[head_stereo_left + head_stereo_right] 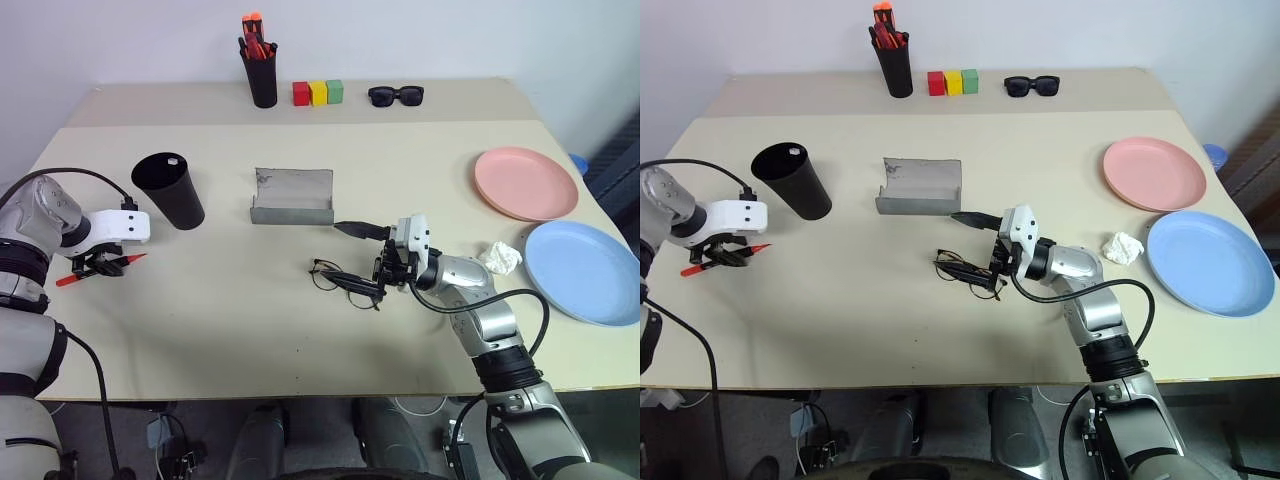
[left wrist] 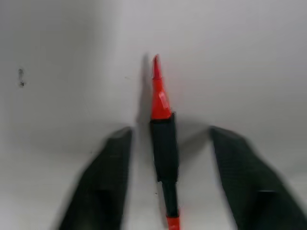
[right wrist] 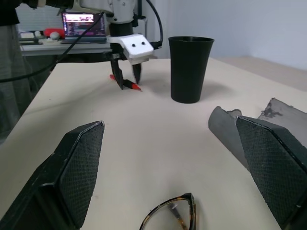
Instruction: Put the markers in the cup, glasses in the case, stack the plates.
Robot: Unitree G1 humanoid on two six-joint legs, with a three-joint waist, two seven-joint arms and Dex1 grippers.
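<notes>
My left gripper [image 1: 100, 266] points down over the slim red marker with a black middle [image 1: 98, 268], which lies flat on the pale tan surface [image 1: 220, 340] just left of the wide black plastic cup [image 1: 170, 189]. In my left wrist view the marker sits between my two black fingers with a gap on each side, so I am half shut around it but do not hold it yet.

My right gripper [image 1: 356, 257] is open most of the way and holds nothing. It points at the cup from far off. One finger hangs over the thin black wire glasses [image 1: 344, 281], which lie on the surface right of the cup, and the other reaches toward the grey open glasses case [image 1: 292, 197], also right of the cup.

I think almost nothing is done. The cup looks empty from here. I cannot see the white marker. The case has nothing in it. The round pink plastic plate [image 1: 526, 183] and the round light blue plastic plate [image 1: 585, 272] sit side by side, far right of the cup, not stacked.

There is lots of bare surface around the cup. The red marker lies close to the left edge, left of the cup. The blue plate is near the right edge, with a crumpled white paper [image 1: 500, 257] beside it.
</notes>
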